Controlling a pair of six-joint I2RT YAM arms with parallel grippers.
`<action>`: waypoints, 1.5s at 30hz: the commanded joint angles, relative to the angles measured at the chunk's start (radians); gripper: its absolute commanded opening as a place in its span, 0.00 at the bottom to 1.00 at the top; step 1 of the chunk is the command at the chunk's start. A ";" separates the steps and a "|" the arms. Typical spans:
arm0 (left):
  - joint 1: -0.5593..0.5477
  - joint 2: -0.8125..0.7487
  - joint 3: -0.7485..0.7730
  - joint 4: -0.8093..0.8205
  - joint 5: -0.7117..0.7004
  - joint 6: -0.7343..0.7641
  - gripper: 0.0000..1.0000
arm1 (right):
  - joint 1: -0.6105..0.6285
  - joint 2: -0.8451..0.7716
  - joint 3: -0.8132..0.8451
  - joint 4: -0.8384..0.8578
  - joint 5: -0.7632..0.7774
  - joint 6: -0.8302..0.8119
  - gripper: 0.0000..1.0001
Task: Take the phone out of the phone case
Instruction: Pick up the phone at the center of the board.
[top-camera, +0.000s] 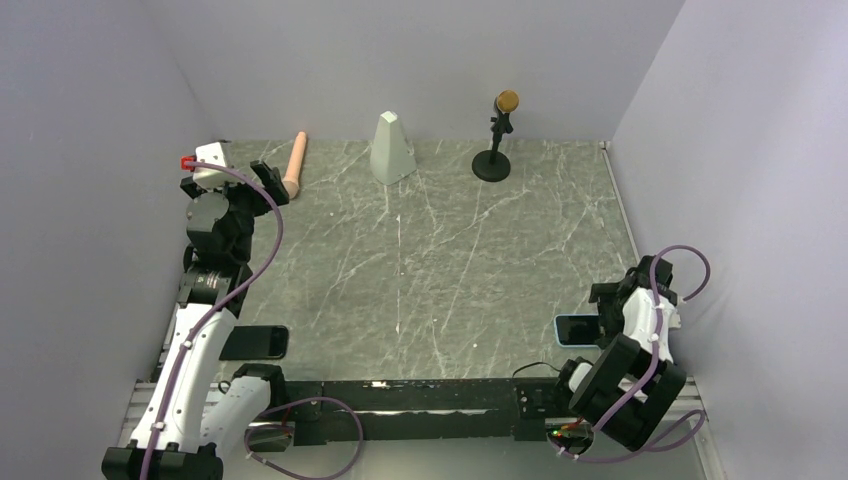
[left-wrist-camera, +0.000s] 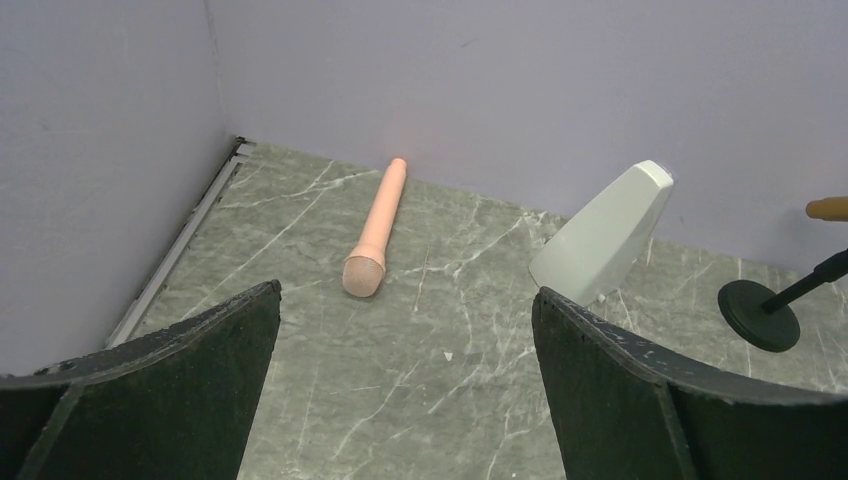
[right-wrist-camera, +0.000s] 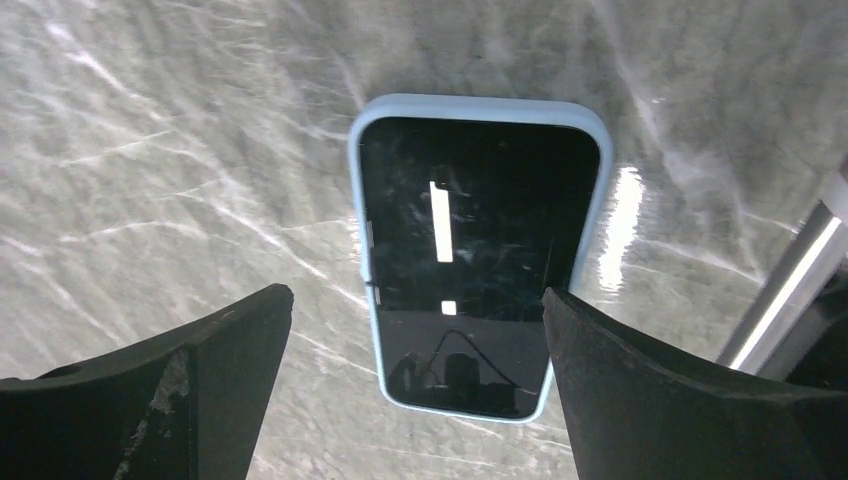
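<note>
The phone (right-wrist-camera: 470, 250) lies screen up on the marble table, still seated in the light-blue phone case (right-wrist-camera: 358, 200), whose rim frames it all round. My right gripper (right-wrist-camera: 416, 292) hovers above its near end, open, one finger on each side and touching nothing. In the top view the phone case (top-camera: 570, 328) pokes out to the left of the right gripper (top-camera: 600, 318), near the table's front right edge. My left gripper (top-camera: 262, 190) is far off at the back left, open and empty (left-wrist-camera: 406, 290).
A pink microphone (left-wrist-camera: 375, 235) lies ahead of the left gripper by the back wall. A white tapered block (left-wrist-camera: 605, 235) and a black microphone stand (top-camera: 492, 160) stand further right. A black phone (top-camera: 262, 342) lies by the left arm's base. Walls enclose the table.
</note>
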 joint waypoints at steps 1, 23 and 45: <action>-0.004 0.001 0.043 0.004 0.016 -0.013 0.99 | -0.007 -0.031 -0.034 0.103 -0.056 -0.020 1.00; -0.015 0.026 0.057 -0.008 0.056 -0.040 0.99 | -0.009 -0.127 -0.013 -0.044 0.138 0.015 1.00; -0.013 0.039 0.059 -0.010 0.059 -0.032 0.99 | 0.142 0.144 -0.030 0.186 0.064 -0.052 1.00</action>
